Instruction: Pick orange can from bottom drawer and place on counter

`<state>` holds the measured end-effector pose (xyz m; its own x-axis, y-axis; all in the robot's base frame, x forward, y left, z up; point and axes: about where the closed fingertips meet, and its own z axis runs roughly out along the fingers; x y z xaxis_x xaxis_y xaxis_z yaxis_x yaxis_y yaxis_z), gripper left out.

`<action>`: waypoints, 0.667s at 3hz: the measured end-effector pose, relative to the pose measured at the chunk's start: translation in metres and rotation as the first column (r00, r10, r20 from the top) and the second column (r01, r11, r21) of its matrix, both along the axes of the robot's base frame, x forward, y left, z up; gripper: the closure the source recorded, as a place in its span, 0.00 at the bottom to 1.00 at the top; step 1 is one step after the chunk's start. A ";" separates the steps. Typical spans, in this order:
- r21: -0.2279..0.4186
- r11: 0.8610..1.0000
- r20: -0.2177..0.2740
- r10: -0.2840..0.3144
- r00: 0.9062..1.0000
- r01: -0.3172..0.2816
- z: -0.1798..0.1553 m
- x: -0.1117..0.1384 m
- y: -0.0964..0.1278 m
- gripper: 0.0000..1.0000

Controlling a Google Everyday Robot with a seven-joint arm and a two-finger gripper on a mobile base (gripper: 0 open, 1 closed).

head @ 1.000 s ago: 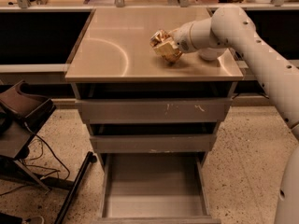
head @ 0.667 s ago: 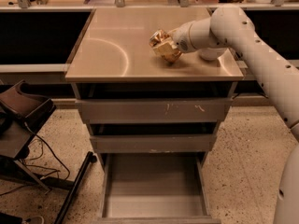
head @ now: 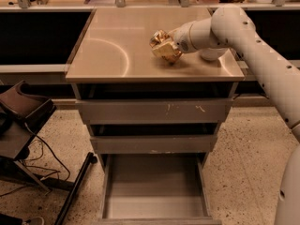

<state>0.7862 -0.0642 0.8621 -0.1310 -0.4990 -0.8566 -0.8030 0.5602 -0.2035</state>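
Note:
The orange can [head: 164, 48] is a shiny gold-brown can tilted just above the counter [head: 112, 55], right of its middle. My gripper [head: 168, 46] reaches in from the right on the white arm and is opening at the can. The bottom drawer [head: 154, 191] is pulled open below and its tray shows nothing inside. The two shallower drawers above it are pushed in.
A white bowl [head: 213, 54] sits on the counter's right side, partly behind my arm. A dark chair with cables [head: 21, 121] stands on the speckled floor at the left. Dark recesses flank the cabinet, with a shelf of items behind.

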 end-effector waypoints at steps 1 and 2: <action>0.000 1.000 0.000 0.000 1.000 0.000 0.000 0.000 0.000 0.00; 0.000 1.000 0.000 0.000 1.000 0.000 0.000 0.000 0.000 0.00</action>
